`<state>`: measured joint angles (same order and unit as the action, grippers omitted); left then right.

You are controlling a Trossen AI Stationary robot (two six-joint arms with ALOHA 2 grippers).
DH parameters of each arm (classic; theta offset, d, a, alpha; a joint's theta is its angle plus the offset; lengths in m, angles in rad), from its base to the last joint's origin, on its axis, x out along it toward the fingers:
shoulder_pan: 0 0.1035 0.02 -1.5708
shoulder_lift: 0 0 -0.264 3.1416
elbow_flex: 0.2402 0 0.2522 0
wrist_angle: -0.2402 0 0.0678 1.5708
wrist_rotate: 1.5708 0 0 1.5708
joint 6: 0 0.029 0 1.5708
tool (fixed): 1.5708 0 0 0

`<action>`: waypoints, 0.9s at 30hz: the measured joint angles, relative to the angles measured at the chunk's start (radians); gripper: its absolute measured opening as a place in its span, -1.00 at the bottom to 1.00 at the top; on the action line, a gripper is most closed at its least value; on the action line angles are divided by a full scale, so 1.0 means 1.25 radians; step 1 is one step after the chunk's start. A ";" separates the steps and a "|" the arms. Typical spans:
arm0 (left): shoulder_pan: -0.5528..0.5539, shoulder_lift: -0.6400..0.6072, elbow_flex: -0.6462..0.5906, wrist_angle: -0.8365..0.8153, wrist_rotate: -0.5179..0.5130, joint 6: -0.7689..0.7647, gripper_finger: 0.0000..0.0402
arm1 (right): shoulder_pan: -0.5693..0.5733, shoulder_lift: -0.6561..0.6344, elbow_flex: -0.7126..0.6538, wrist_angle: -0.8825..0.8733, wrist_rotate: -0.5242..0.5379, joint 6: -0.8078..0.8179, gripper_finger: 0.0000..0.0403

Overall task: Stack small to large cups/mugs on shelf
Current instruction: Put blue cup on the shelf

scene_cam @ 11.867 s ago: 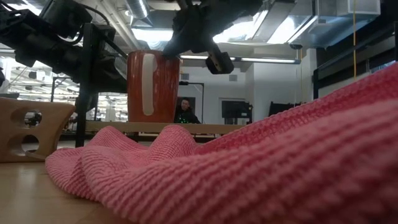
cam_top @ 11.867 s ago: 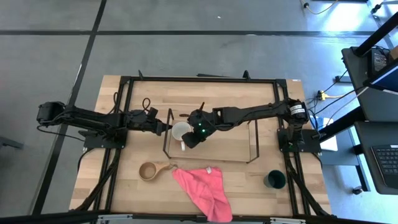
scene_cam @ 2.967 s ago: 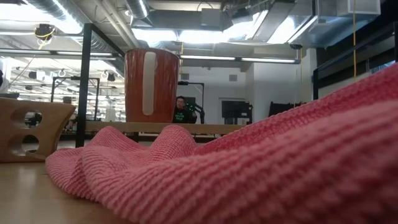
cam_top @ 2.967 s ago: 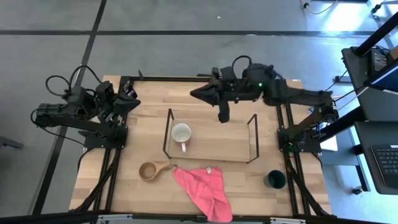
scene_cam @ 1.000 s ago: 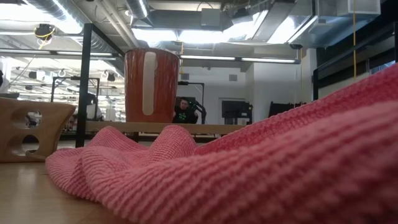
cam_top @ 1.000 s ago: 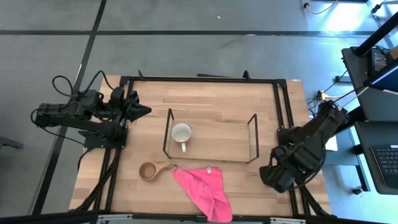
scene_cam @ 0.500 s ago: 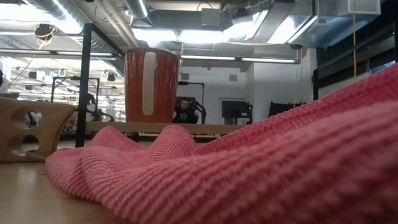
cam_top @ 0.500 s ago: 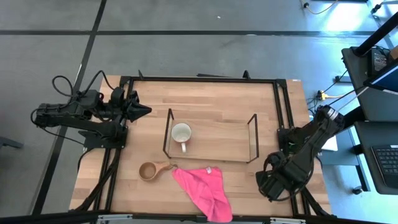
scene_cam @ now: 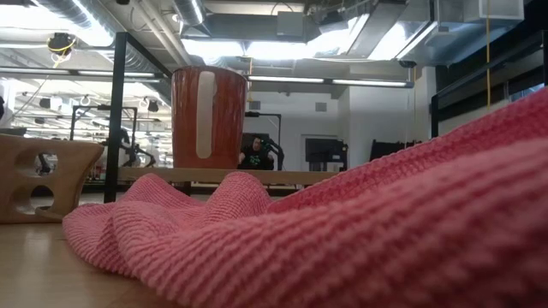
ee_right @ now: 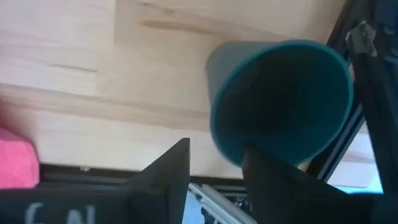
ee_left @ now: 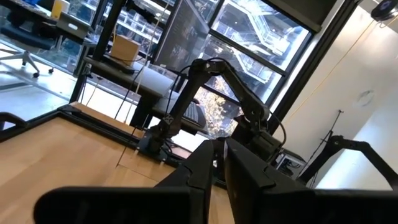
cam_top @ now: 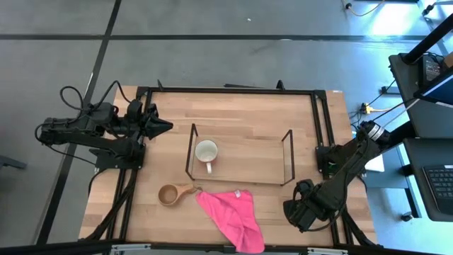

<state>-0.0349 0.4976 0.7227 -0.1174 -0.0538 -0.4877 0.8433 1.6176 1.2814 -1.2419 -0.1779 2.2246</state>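
Observation:
The reddish mug (cam_top: 207, 151) (scene_cam: 210, 115), white inside, stands upright on the left end of the black rod shelf (cam_top: 287, 154). The tan wooden cup (cam_top: 170, 195) (scene_cam: 43, 175) sits on the table in front of the shelf. The dark green cup (ee_right: 280, 106) stands upright near the table's right front corner; in the high view my right arm hides it. My right gripper (cam_top: 301, 210) (ee_right: 214, 152) hangs open over it, one finger outside the cup's wall and one over its mouth. My left gripper (cam_top: 165, 125) (ee_left: 222, 158) waits shut at the table's left edge. My right gripper comes at the green cup from above, pointing down, with the cup's rim (ee_right: 214, 140) between its open fingers. Whether a finger touches the cup, I cannot tell.
A pink cloth (cam_top: 230, 216) (scene_cam: 342, 222) lies crumpled at the near edge between the wooden cup and the green cup. The black table frame (cam_top: 325, 142) runs close beside the green cup. Bare wood lies behind the shelf.
My right gripper has swung toward the table's near edge and to the right, ending over the green cup. The mug, the wooden cup and the cloth have stayed where they were.

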 joint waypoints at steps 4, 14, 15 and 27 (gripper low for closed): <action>0.000 0.000 0.000 -0.002 -0.010 -0.001 -0.83 | 0.000 -0.001 -0.013 0.000 0.000 -0.002 -0.29; 0.000 0.000 0.000 -0.003 -0.023 -0.007 -0.88 | 0.000 -0.001 -0.085 0.101 0.001 -0.004 -0.29; 0.000 0.000 0.000 -0.003 -0.030 -0.008 -0.88 | 0.000 -0.001 -0.088 0.101 0.001 -0.004 -0.29; 0.000 0.000 0.000 -0.003 -0.055 -0.022 -0.84 | 0.000 -0.001 -0.088 0.090 -0.006 -0.034 -0.82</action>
<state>-0.0349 0.4973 0.7227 -0.1207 -0.1226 -0.5156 0.8433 1.6165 1.1713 -1.1297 -0.1848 2.1825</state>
